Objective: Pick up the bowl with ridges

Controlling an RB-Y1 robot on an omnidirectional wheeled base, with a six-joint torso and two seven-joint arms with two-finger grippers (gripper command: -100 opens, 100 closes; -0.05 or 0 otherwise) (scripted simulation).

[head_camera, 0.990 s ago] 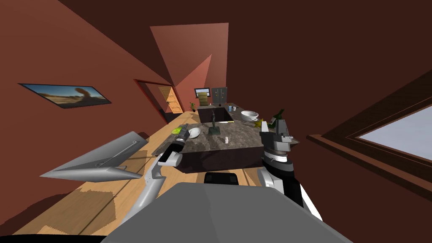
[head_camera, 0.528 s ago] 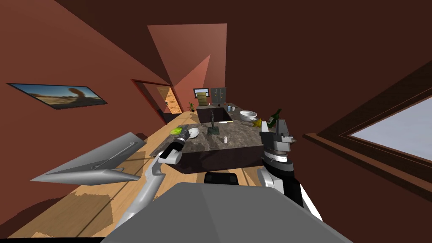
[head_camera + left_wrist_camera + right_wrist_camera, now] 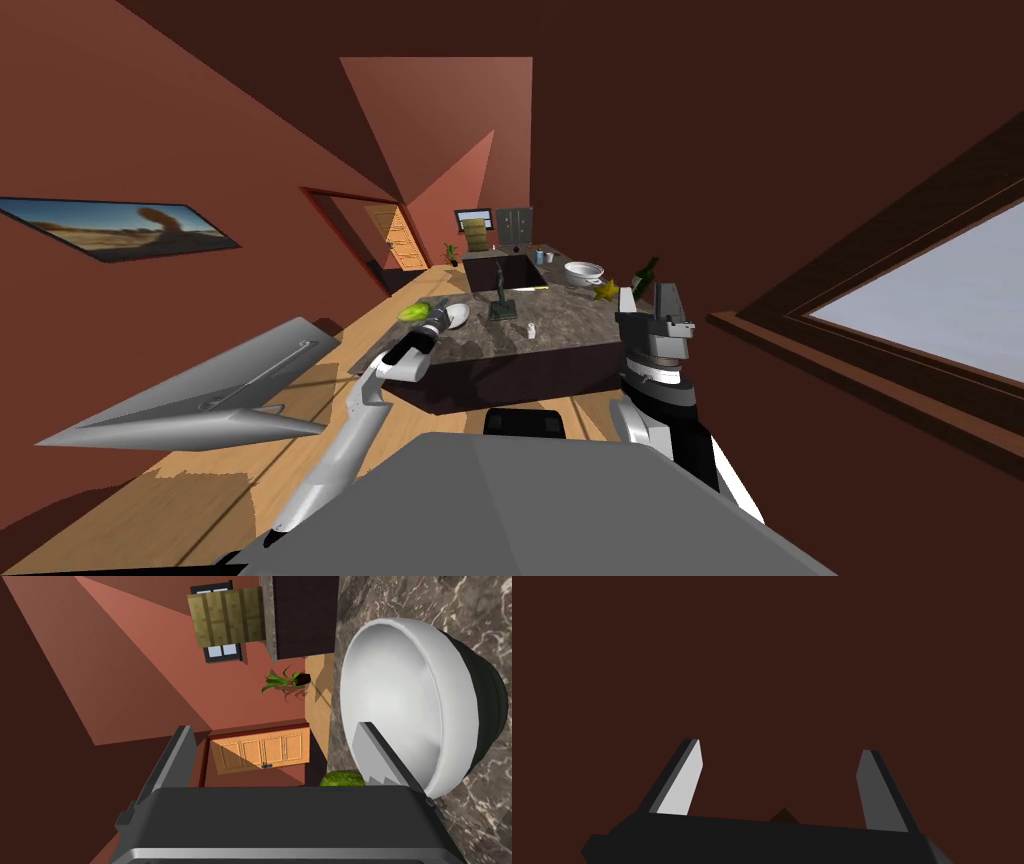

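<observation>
Arm (left) stretched forward; left gripper (image 3: pixel 275 726) spread wide, one finger across ridged bowl (image 3: pixel 400 691) at 11 o'clock on table (image 3: pixel 560 325). Bowls: two, plain bowl (image 3: pixel 585 271) at 1 o'clock. Right gripper (image 3: pixel 782 746) raised, fingers apart.

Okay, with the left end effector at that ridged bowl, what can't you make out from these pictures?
Ridged bowl, left wrist view: near rim hidden behind the left end effector; finger contact unclear.
Green object, same view: mostly hidden by the end effector's body.
Small white item on the counter, head view: too small to identify.
</observation>
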